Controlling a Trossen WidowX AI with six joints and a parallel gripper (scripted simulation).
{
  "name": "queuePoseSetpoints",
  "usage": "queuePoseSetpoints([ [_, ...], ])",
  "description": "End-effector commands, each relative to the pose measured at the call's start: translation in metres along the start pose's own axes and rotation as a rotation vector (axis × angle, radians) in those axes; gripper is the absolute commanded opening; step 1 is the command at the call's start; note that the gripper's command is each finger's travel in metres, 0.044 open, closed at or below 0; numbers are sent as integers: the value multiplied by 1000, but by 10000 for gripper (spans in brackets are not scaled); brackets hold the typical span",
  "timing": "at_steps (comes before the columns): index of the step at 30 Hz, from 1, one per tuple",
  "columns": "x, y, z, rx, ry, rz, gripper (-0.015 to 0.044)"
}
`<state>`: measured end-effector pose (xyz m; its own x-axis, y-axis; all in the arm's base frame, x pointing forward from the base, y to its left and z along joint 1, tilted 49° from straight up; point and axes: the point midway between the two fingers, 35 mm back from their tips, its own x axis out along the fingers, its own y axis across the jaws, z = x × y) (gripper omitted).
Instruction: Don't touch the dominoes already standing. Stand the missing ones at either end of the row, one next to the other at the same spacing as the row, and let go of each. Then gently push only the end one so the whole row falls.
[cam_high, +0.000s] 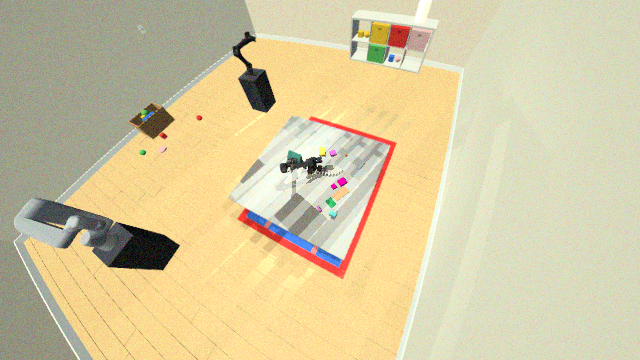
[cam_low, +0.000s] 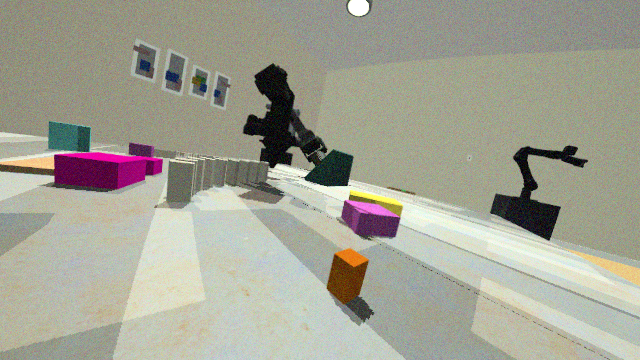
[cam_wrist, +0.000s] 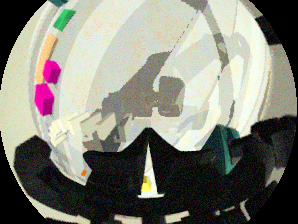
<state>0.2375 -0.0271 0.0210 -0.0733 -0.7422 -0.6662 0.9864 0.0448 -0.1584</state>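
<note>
Hand (cam_low: 316, 153) (cam_wrist: 148, 129): closed, nothing gripped, above surface (cam_high: 270, 175) (cam_low: 240, 300) (cam_wrist: 135, 40). Dominoes (cam_high: 332, 173) (cam_low: 181, 181) (cam_wrist: 104, 125): pale, upright, spaced in curved row. Magenta block, larger (cam_high: 342, 181) (cam_low: 100, 171) (cam_wrist: 44, 99): near row. Dark teal block (cam_high: 294, 156) (cam_low: 332, 169) (cam_wrist: 225, 150): near hand. Orange block (cam_high: 346, 155) (cam_low: 348, 276) (cam_wrist: 84, 173): upright, apart from row.

1. The row's dominoes (cam_low: 180, 181) (cam_wrist: 105, 125) are pale grey to cream.
2. Magenta covers one large block (cam_low: 100, 170) (cam_wrist: 44, 99).
3. A small upright block (cam_low: 347, 276) (cam_wrist: 84, 173) is orange.
4. The wedge (cam_low: 334, 169) (cam_wrist: 226, 150) is dark teal.
5. Grey and white plank-like patches pattern the tabletop (cam_high: 270, 172) (cam_low: 240, 300).
</note>
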Motion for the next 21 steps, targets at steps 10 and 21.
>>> queuePoseSetpoints([
  [10, 19, 2, 1, -10, -10, -5, 0],
  [21, 18, 20, 1, -10, -9, -5, 0],
])
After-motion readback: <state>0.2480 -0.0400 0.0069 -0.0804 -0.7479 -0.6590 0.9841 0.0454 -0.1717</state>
